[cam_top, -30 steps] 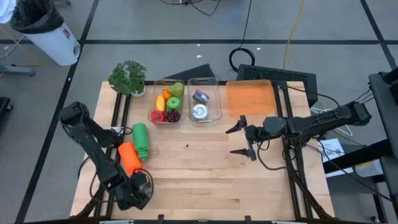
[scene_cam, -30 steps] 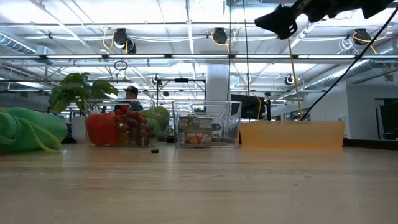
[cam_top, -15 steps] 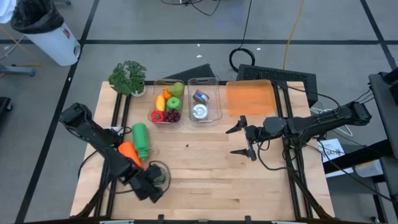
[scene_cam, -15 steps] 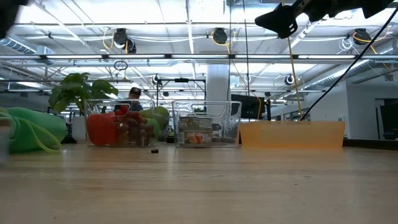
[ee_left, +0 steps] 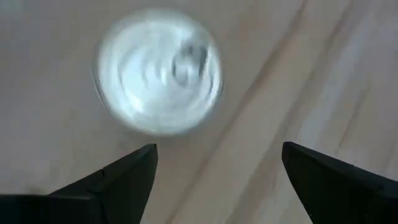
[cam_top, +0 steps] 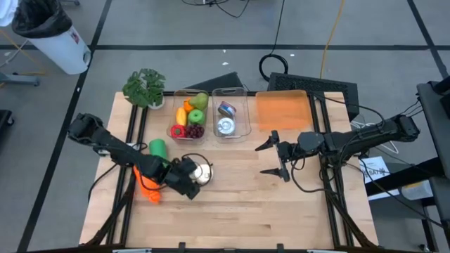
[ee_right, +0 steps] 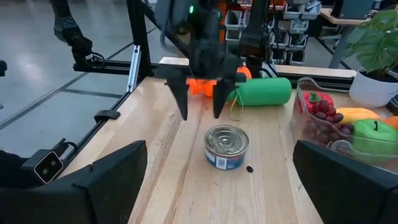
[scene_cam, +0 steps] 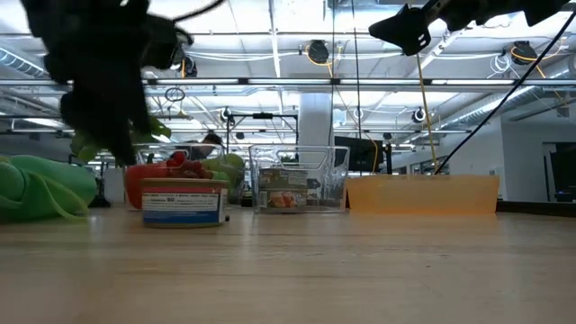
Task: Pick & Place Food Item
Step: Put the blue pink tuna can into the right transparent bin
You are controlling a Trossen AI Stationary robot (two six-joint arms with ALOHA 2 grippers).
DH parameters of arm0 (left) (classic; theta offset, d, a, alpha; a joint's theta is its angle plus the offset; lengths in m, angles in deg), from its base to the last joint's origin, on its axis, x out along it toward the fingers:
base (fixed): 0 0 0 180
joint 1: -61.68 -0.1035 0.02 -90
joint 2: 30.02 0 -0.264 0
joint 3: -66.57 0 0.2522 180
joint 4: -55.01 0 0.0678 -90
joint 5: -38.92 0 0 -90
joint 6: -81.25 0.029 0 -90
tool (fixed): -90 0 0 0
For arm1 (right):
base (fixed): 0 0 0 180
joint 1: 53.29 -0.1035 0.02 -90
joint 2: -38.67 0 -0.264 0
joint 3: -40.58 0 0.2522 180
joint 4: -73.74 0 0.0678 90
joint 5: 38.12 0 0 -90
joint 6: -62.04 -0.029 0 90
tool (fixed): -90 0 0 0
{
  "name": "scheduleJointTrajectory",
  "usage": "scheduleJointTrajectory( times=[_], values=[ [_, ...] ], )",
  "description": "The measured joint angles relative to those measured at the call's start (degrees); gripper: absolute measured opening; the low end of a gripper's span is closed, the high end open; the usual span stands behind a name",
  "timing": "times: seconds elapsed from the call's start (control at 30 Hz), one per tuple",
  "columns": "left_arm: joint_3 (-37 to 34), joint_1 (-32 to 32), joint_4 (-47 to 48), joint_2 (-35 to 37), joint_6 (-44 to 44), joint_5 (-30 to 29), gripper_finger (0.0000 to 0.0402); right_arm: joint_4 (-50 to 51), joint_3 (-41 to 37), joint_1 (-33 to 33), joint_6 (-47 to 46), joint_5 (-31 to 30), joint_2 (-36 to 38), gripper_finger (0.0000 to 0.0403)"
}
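A short silver tin can with a blue-and-white label (scene_cam: 184,204) stands upright on the wooden table (cam_top: 239,204), in front of the clear fruit-filled bin (cam_top: 188,121). Just above it hovers the left gripper (ee_right: 199,93), fingers spread and empty. Descending off-centre could tip or shove the can. Well beyond the can, the right gripper (cam_top: 275,156) waits, wide open.

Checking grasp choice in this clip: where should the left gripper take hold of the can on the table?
The can stands upright, lid up, clear of the bins. Judging by that, the open left gripper should come straight down and pinch the round side wall across its width.
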Motion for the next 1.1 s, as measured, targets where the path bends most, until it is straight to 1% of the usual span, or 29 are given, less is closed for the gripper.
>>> scheduleJointTrajectory(
  times=[0.07,0.2,0.27,0.37,0.53,0.67,0.8,0.87,0.97,1.1],
  values=[
    [0.14,-0.21,2.47,1.22,-0.49,-3.52,0.0360,0.06,0.00,0.00,0.00,0.00,0.00,0.0384],
    [-0.05,-0.26,8.60,0.74,-4.02,-9.41,0.0360,0.31,0.00,0.02,0.02,-0.05,0.00,0.0384],
    [0.12,-1.04,7.73,-0.45,-3.92,-9.84,0.0360,0.37,0.00,0.02,0.02,-0.41,0.00,0.0384],
    [0.08,-2.37,4.66,-3.27,-1.35,-9.93,0.0360,0.42,0.00,0.03,0.36,-1.78,0.00,0.0384],
    [0.26,-5.13,-6.67,-8.66,6.49,-4.31,0.0360,0.44,0.00,0.09,0.46,-1.77,0.00,0.0384],
    [0.30,-7.65,-18.90,-12.44,13.43,0.65,0.0360,0.44,-0.02,0.09,0.45,-1.75,-0.01,0.0384],
    [0.17,-10.82,-30.04,-14.76,21.22,3.43,0.0360,0.53,-0.06,0.09,-0.82,-1.75,-0.80,0.0384],
    [0.15,-13.26,-34.59,-15.76,23.97,5.17,0.0360,0.37,-0.07,0.06,-2.64,-1.73,-1.75,0.0384],
    [0.19,-16.83,-41.43,-18.11,27.13,9.89,0.0360,0.36,-0.09,-0.57,-5.66,-1.54,-3.99,0.0384],
    [0.19,-20.03,-48.44,-21.52,29.52,13.51,0.0360,-1.21,-0.11,-1.38,-6.20,-3.10,-7.87,0.0384]
  ],
)
